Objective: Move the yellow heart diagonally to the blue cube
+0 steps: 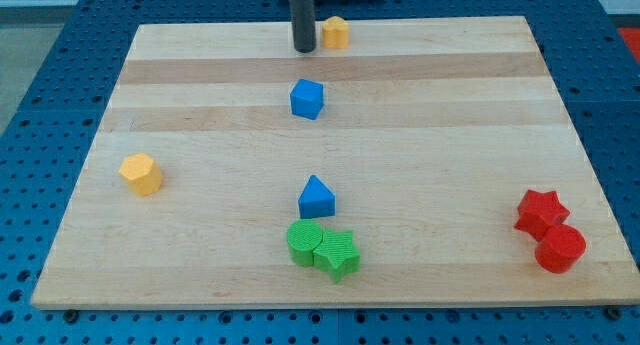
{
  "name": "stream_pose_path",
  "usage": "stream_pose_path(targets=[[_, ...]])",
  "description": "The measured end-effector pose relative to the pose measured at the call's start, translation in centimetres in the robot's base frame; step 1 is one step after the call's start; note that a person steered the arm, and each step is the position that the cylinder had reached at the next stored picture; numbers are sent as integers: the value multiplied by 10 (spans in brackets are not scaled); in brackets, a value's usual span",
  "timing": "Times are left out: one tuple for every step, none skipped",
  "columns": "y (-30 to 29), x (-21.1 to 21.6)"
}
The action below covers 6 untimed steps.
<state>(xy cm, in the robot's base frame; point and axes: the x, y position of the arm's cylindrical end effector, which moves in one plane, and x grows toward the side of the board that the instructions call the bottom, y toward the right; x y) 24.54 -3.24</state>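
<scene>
The yellow heart (335, 31) sits near the top edge of the wooden board (450, 135), just right of centre. My tip (303, 49) is at the end of the dark rod, right beside the heart on its left. The blue cube (307, 98) lies below them, a short way down the board, slightly left of the heart.
A yellow hexagonal block (141, 173) lies at the view's left. A blue triangular block (316, 197) sits at lower centre, with a green cylinder (304, 242) and a green star (338, 253) just below it. A red star (540, 212) and red cylinder (559, 248) sit at lower right.
</scene>
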Motion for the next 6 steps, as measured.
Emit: stream_pose_path(targets=[[0, -1], [-19, -4], [-13, -18], [-7, -26], [12, -26], [29, -26]])
